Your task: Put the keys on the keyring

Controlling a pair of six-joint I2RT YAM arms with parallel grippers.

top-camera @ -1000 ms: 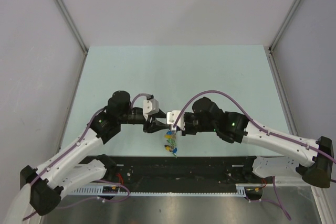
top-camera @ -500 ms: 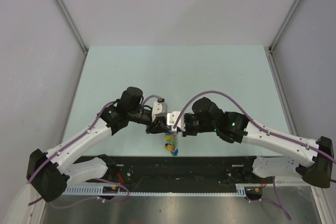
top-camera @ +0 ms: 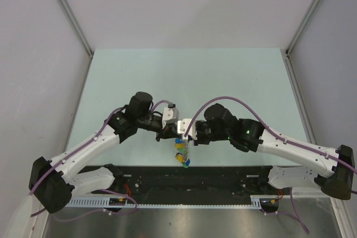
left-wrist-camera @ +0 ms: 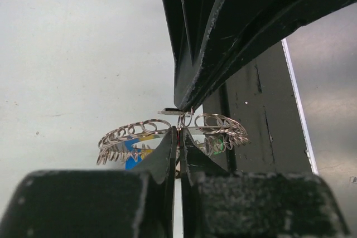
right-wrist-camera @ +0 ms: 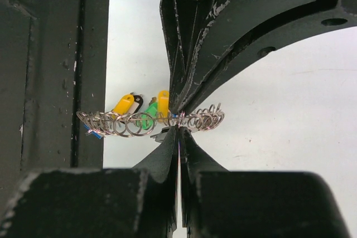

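The keyring (left-wrist-camera: 144,129) is a coiled loop of small wire rings, held in the air between both grippers. It also shows in the right wrist view (right-wrist-camera: 120,122). My left gripper (left-wrist-camera: 179,137) is shut on the ring's wire at its middle. My right gripper (right-wrist-camera: 178,129) is shut on the same spot from the opposite side. In the top view the two grippers meet tip to tip, left gripper (top-camera: 170,134), right gripper (top-camera: 182,134). The keys (top-camera: 181,154) hang on the ring below them: yellow (right-wrist-camera: 124,104), green (right-wrist-camera: 146,121), blue (left-wrist-camera: 133,151), and a black one partly hidden.
The pale green table (top-camera: 189,76) extends behind the arms, with grey walls on three sides. A black rail (top-camera: 223,174) runs along the near table edge, just under the hanging keys.
My left arm has swung in to the right, and its gripper now meets the right gripper at the ring. The right arm and the hanging keys have barely moved.
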